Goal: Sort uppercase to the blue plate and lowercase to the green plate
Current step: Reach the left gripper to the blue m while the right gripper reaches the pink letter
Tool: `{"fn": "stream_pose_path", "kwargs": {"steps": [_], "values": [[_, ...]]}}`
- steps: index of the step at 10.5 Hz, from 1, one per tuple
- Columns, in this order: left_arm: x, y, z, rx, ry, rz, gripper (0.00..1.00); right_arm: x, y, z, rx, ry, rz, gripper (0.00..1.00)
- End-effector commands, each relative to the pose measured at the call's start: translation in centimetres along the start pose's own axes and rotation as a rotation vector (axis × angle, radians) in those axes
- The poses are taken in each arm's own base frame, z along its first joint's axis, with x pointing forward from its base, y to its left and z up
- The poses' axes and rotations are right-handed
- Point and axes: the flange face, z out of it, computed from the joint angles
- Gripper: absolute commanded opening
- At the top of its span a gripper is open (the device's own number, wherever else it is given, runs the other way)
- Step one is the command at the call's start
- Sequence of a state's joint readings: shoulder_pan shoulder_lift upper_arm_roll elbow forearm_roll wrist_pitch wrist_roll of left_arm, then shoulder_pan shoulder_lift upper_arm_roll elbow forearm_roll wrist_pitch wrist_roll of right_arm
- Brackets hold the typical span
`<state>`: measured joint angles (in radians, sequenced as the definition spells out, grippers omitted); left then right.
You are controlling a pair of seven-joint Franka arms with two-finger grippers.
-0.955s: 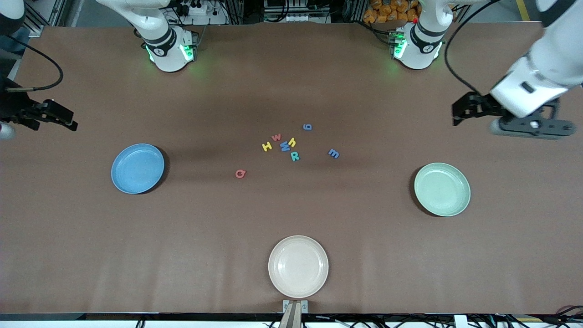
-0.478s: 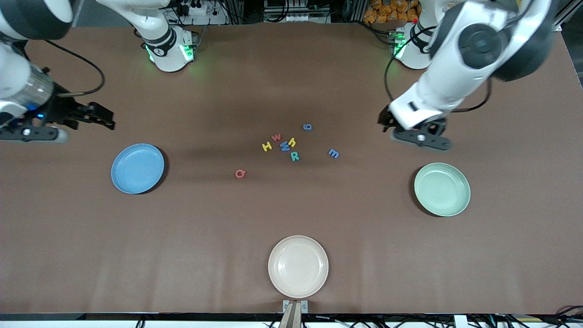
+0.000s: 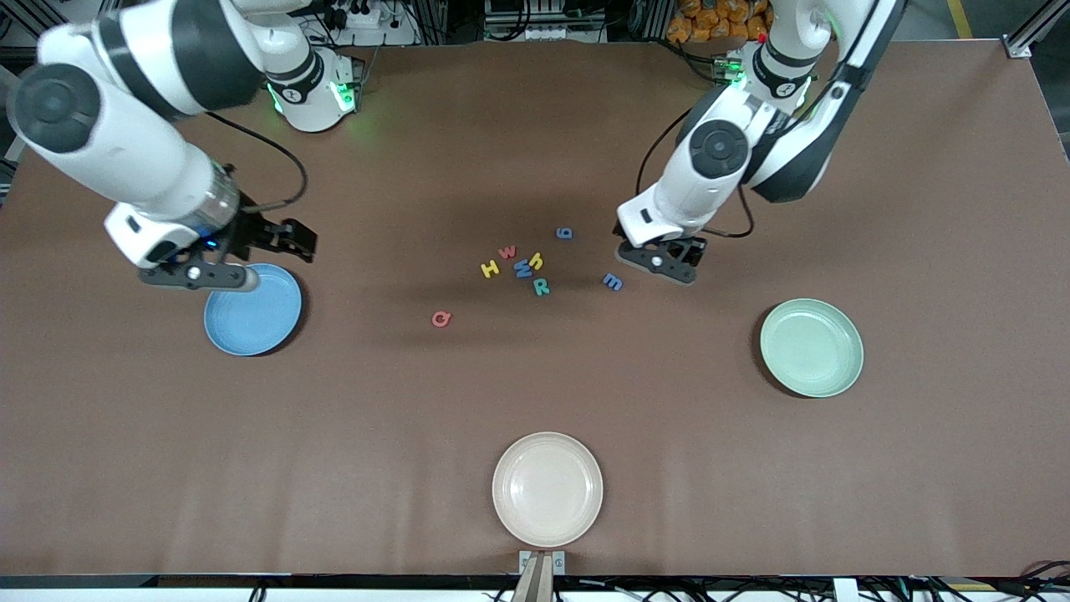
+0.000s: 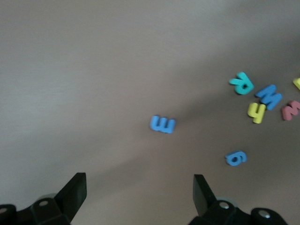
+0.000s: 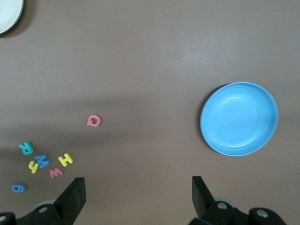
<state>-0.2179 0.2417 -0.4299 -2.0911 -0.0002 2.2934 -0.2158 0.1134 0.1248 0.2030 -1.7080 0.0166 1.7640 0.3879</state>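
Front view is showing eight small foam-like letters lying flat on the brown table (image 3: 535,393), all still unsorted. Near the middle a tight cluster is sitting: the yellow H (image 3: 490,268), the red w (image 3: 506,252), the blue W (image 3: 523,267), the yellow h (image 3: 537,260) touching it, and the teal-green R (image 3: 542,288) just nearer the camera. The red Q (image 3: 441,318) is lying apart, nearer the camera and toward the right arm's end. The blue g (image 3: 564,232) is lying farther from the camera than the cluster, and the blue m (image 3: 612,282) is resting toward the left arm's end.

The blue plate (image 3: 259,322), round with a shallow rim, is sitting toward the right arm's end; the pale green plate (image 3: 811,347) is sitting toward the left arm's end. Both are holding nothing. A cream-white plate (image 3: 547,489) is sitting nearest the camera.

The left gripper (image 3: 620,232) is hanging over the table just beside the blue m, fingers (image 4: 75,190) spread wide and gripping nothing. The right gripper (image 3: 303,241) is hanging over the table just past the blue plate's rim, its fingers (image 5: 75,194) likewise spread and bare.
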Motion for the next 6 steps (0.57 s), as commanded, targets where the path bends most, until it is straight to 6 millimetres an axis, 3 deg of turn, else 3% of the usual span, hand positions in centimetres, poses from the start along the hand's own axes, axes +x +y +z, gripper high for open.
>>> {"fn": "stream_pose_path", "kwargs": {"steps": [1, 3, 6], "values": [[-0.1, 3.3, 3.1, 0.03, 0.014, 0.015, 1.0, 1.7, -3.5, 4.7, 0.007, -0.002, 0.058, 1.0], [0.1, 3.7, 6.7, 0.107, -0.006, 0.041, 1.0, 3.6, -6.3, 9.7, 0.041, 0.031, 0.076, 1.0], [0.9, 3.3, 10.2, 0.071, 0.034, 0.042, 1.0, 5.5, -7.9, 16.7, 0.034, 0.048, 0.111, 1.0]]}}
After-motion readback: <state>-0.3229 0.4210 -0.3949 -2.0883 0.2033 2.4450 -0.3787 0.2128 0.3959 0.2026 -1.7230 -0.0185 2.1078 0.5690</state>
